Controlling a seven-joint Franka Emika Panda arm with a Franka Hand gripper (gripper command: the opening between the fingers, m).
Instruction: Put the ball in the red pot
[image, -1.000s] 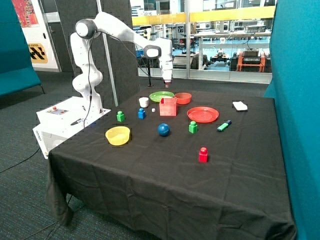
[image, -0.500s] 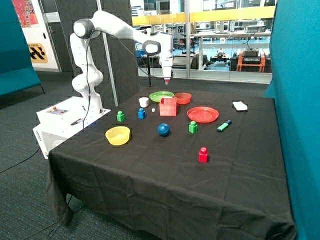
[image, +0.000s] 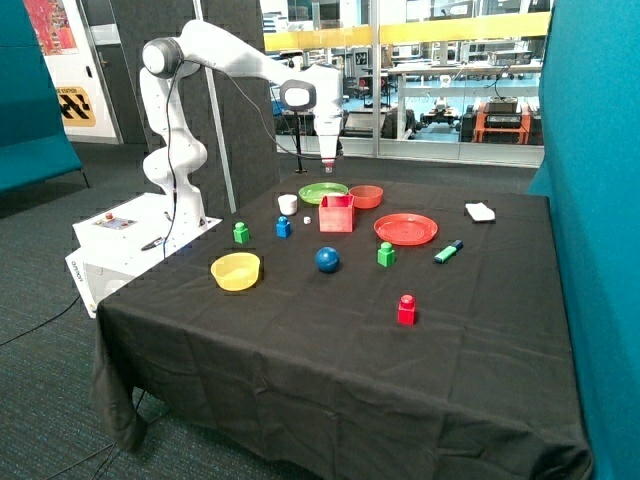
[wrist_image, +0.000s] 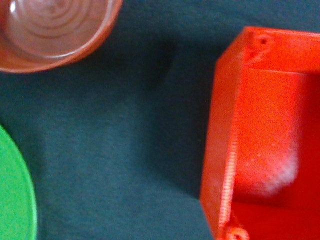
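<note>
The dark blue ball (image: 327, 259) lies on the black cloth near the middle of the table, in front of the red pot (image: 336, 213). The red pot is an open, square-sided box, and the wrist view looks down into it (wrist_image: 270, 135); it holds nothing that I can see. My gripper (image: 328, 165) hangs high above the table's back part, over the gap between the pot, the green plate and the red bowl. It is far from the ball and holds nothing visible.
A green plate (image: 323, 192) and a round red bowl (image: 366, 196) sit behind the pot. A flat red plate (image: 405, 228), a yellow bowl (image: 236, 270), a white cup (image: 288, 203), several toy blocks and a marker (image: 448, 251) are scattered around.
The arm has shifted a little toward the robot's base, and the gripper with it, staying high above the back of the table. The ball and pot have not moved.
</note>
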